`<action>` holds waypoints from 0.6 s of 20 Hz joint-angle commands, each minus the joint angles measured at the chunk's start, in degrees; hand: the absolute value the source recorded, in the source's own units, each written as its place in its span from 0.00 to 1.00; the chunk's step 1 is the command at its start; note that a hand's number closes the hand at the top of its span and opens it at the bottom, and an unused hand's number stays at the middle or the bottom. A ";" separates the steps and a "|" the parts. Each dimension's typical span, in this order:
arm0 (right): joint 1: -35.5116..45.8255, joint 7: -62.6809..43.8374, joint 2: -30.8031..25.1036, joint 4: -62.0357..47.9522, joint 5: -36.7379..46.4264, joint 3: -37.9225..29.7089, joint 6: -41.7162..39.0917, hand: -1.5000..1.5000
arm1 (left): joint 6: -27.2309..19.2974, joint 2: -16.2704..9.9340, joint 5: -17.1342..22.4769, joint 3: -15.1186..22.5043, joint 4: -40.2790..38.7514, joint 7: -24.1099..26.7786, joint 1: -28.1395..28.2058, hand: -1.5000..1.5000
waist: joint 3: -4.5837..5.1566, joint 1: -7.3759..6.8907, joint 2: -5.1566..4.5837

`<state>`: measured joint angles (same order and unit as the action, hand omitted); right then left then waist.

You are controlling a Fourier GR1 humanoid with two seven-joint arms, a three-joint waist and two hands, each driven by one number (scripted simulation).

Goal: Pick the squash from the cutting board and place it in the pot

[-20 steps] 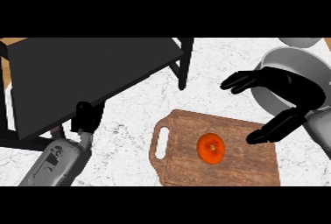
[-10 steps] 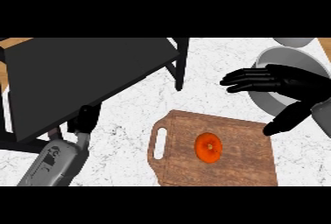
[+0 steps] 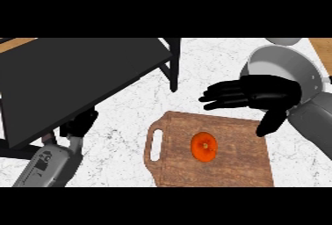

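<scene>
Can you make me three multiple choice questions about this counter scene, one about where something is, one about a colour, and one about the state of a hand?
1. Where does the squash lie?
A. in the pot
B. on the cutting board
C. in the right hand

2. What colour is the squash?
A. orange
B. green
C. white

3. How is the right hand?
A. curled round the squash
B. open, holding nothing
C. resting inside the pot

Answers: 1 B, it lies mid cutting board, not in the pot. 2 A, plainly orange. 3 B, its fingers are spread beyond the board's far edge, apart from the squash.

Right hand (image 3: 259, 93) moved closer to squash (image 3: 204, 146)
</scene>
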<state>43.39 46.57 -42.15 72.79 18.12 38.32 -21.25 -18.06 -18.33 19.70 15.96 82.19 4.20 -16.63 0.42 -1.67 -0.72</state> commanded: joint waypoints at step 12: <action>-1.84 -1.24 8.60 -4.10 10.70 7.42 0.04 0.00 | 0.23 -4.93 1.57 -8.36 4.29 -3.17 -1.24 0.50 | -0.43 0.89 0.76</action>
<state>41.99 44.31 -35.27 69.22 26.50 44.91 -20.11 -18.27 -18.43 19.00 14.77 83.38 3.78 -15.16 0.48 -0.50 -0.56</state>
